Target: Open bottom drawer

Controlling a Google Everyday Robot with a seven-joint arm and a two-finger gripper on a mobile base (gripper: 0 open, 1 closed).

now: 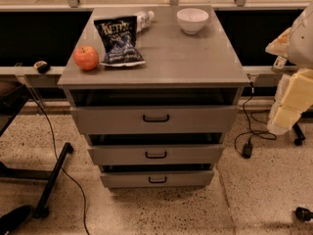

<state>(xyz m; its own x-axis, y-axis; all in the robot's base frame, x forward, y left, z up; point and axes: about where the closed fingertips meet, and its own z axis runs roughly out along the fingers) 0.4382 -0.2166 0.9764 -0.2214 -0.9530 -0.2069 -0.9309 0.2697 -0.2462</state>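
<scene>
The grey cabinet (161, 58) has three drawers stacked in its front. The bottom drawer (122, 179) is the lowest and slimmest, with a small black bar handle (157, 179). Its front stands a little out, with a dark gap above it. The two drawers above also stand slightly out. My arm and gripper (286, 111) hang at the right edge of the view, pale and bulky. They are well to the right of the cabinet, higher than the cabinet top, and touch nothing.
On the cabinet top lie a red apple (86, 58), a black chips bag (117, 40), a lying bottle (143, 18) and a white bowl (192, 20). A black cable and plug (247, 150) lie on the floor at right. A black stand leg (54, 177) and cord lie at left.
</scene>
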